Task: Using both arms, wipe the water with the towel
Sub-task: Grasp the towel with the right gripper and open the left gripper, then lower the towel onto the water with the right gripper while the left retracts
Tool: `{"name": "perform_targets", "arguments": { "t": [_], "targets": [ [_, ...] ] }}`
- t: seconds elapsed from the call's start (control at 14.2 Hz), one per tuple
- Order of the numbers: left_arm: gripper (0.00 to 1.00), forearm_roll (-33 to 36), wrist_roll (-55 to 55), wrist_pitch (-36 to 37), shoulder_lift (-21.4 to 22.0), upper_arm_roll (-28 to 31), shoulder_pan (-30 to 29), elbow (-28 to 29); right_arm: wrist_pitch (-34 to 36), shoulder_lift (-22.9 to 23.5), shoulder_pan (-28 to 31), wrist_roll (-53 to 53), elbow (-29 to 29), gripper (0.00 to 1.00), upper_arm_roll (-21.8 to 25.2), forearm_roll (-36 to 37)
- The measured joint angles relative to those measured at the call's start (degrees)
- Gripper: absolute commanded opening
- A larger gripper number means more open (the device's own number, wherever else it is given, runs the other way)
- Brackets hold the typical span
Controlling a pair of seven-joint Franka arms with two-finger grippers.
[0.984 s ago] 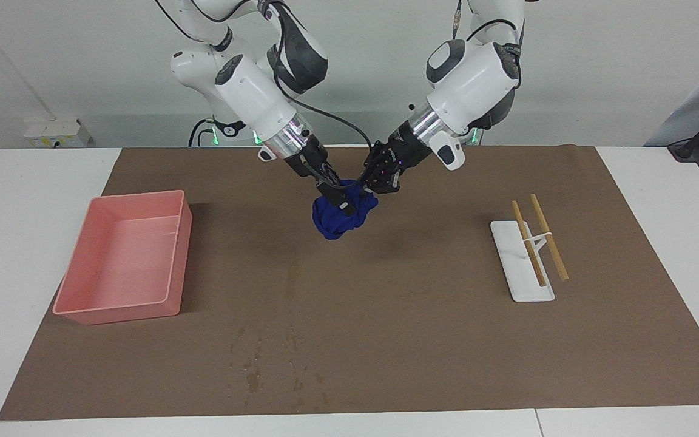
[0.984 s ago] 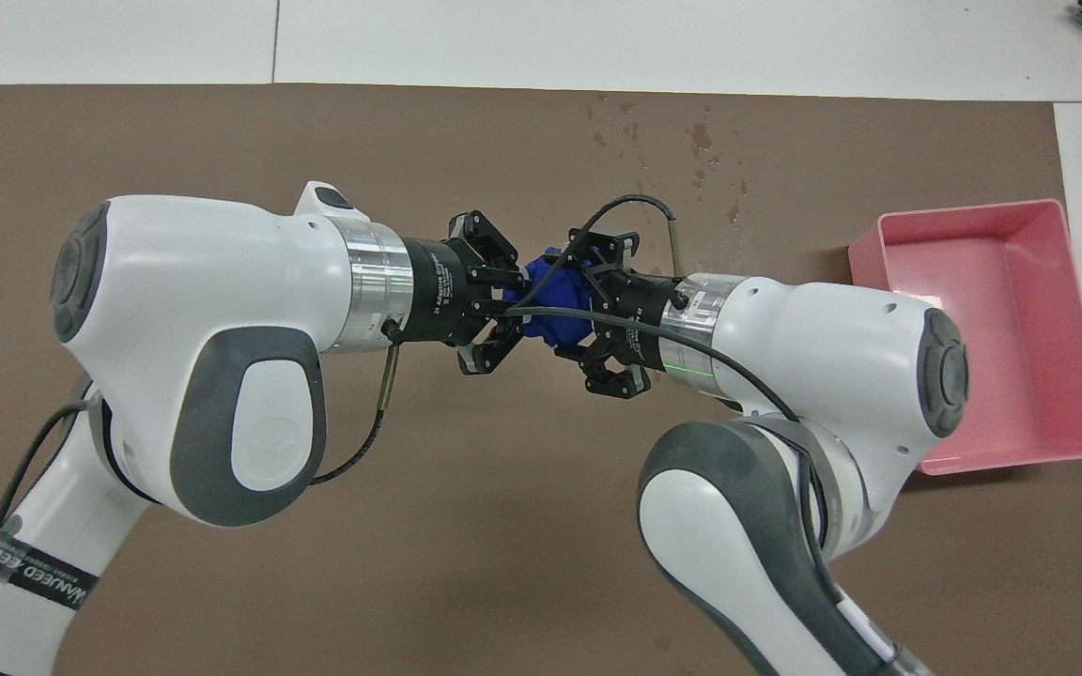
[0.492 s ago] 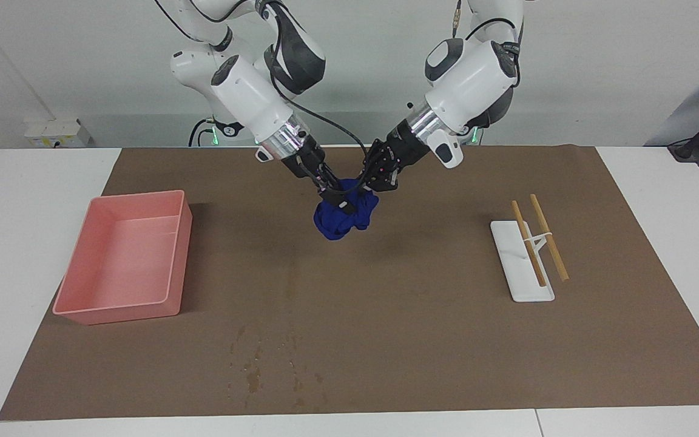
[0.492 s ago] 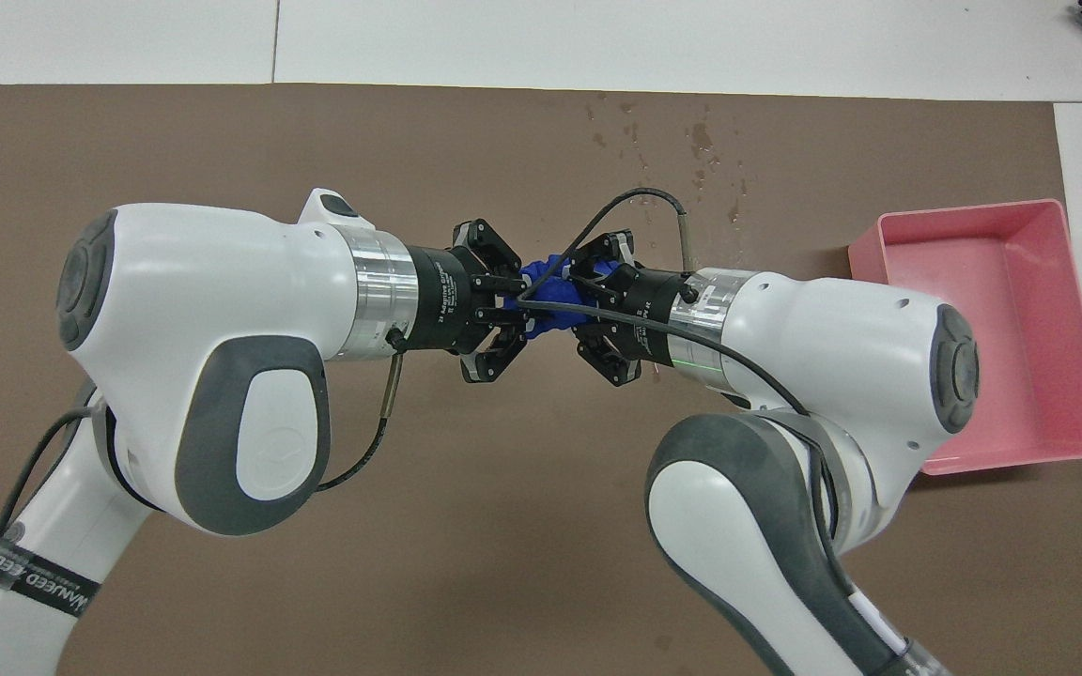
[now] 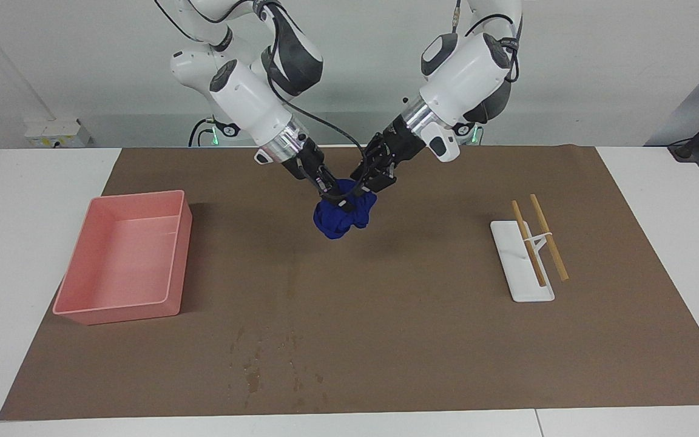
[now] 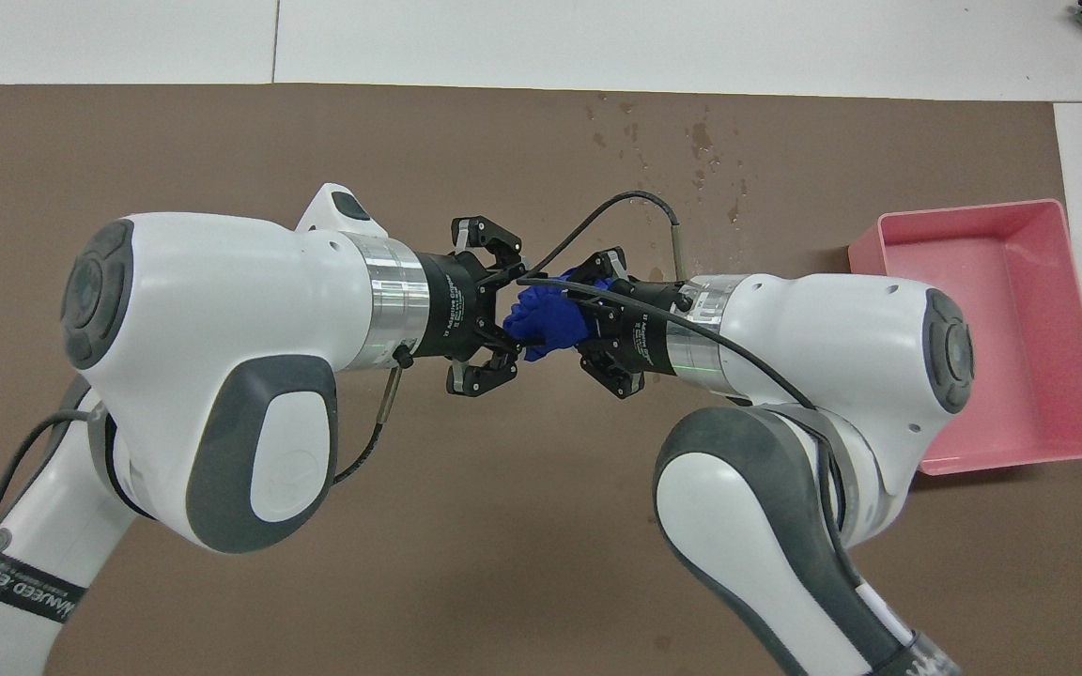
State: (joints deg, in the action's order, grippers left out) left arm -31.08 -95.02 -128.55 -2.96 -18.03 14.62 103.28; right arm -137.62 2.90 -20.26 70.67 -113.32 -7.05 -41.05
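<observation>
One blue towel (image 5: 342, 218), bunched, hanging over mat (image 5: 422, 315) between two grippers: right gripper (image 5: 336, 197) clamped on it, left gripper (image 5: 369, 182) (grip unclear) beside. One pink bin (image 5: 120, 264), one white rack with two wooden bars.

Seen from above, two glossy white robot arms reach in from the bottom edge and meet over the middle of a brown mat (image 6: 222, 131) that covers the table. Between them hangs a crumpled dark blue cloth towel (image 6: 548, 317). The right gripper (image 6: 590, 324), black and claw-like, is clamped on the towel. The left gripper (image 6: 503, 317) sits just beside the bundle with its black fingers spread apart. Small dark wet spots (image 6: 699, 141) dot the mat farther from the robots. A pink rectangular plastic bin (image 6: 1081, 310) sits at the right arm's end.
</observation>
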Motion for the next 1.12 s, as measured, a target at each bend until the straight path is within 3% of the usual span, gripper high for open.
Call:
{"name": "perform_targets", "arguments": {
  "t": [0.28, 0.56, 0.84, 1.12],
  "targets": [
    [1.0, 12.0, 11.9, 0.7, 0.0, 1.2, -0.9, -0.1, 10.2, -0.2, 1.9, -13.9, 0.1, 0.0, 0.1, 8.2],
    [1.0, 21.0, 35.0, 10.9, -0.1, 1.6, -5.9, -4.1, 18.7, -1.0, 3.6, -23.7, 0.2, 0.0, 0.1, 17.8],
    [1.0, 30.1, 57.8, 24.7, -0.7, 1.8, -10.5, -10.0, 20.4, -1.2, 8.1, -40.3, -0.3, 0.0, 0.1, 26.4],
    [1.0, 32.2, 75.7, 34.8, -1.1, 2.0, -14.4, -13.9, 20.7, 0.2, 17.3, -58.6, -1.8, 0.0, 0.4, 27.0]
  ]
}}
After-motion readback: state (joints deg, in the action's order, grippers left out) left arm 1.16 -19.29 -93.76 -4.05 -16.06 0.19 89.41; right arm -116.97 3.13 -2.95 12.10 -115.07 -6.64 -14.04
